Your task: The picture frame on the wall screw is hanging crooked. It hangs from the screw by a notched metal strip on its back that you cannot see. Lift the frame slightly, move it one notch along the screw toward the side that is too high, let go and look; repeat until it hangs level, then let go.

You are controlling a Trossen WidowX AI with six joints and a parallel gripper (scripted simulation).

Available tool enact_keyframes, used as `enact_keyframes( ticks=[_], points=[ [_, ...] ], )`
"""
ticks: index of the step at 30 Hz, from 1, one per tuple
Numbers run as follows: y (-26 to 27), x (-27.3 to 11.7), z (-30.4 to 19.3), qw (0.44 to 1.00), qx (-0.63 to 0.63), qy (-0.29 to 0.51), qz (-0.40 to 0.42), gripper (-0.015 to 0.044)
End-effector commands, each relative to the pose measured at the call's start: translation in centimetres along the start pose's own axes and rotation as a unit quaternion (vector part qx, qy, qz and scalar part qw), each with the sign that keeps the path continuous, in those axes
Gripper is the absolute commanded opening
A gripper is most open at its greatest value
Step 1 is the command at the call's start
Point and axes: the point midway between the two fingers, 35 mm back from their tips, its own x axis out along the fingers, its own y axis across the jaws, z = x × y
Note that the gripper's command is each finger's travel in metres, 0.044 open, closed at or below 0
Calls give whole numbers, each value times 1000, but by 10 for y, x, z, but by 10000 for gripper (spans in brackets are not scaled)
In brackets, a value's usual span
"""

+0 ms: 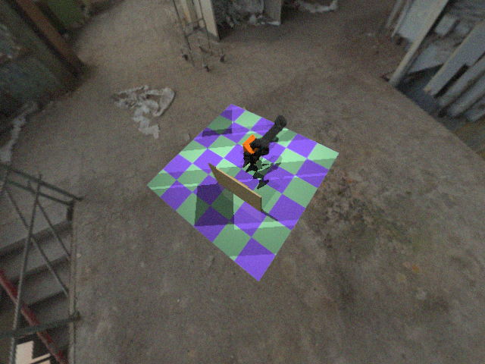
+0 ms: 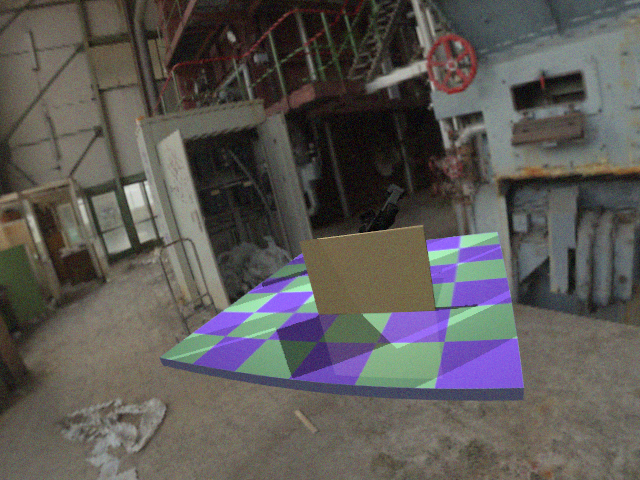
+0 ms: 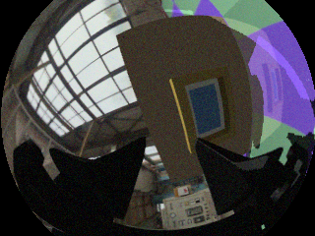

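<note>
The picture frame, a dark yellow border around a grey mat and blue picture, is on the robot-facing side of the upright brown wall panel. It appears slanted in the wrist view, as does the panel; whether it hangs level is unclear. My gripper is open, its black fingers apart and holding nothing. It is in front of the panel, back from the frame, whose lower left edge appears near the right fingertip. The screw and notched strip are hidden. The panel hides the frame in the top and exterior views.
The panel stands on a purple and green checkered table top. An orange block-like object is beside the arm, behind the gripper. Shadows fall across the table top.
</note>
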Motion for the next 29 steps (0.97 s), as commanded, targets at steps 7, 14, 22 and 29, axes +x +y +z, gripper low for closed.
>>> enact_keyframes(
  ticks=[7,14,22,29],
  points=[
    [19,-12,0,998,55,1,-1,260],
    [19,-12,0,998,55,1,-1,260],
    [19,-12,0,998,55,1,-1,260],
    [19,-12,0,998,55,1,-1,260]
  ],
)
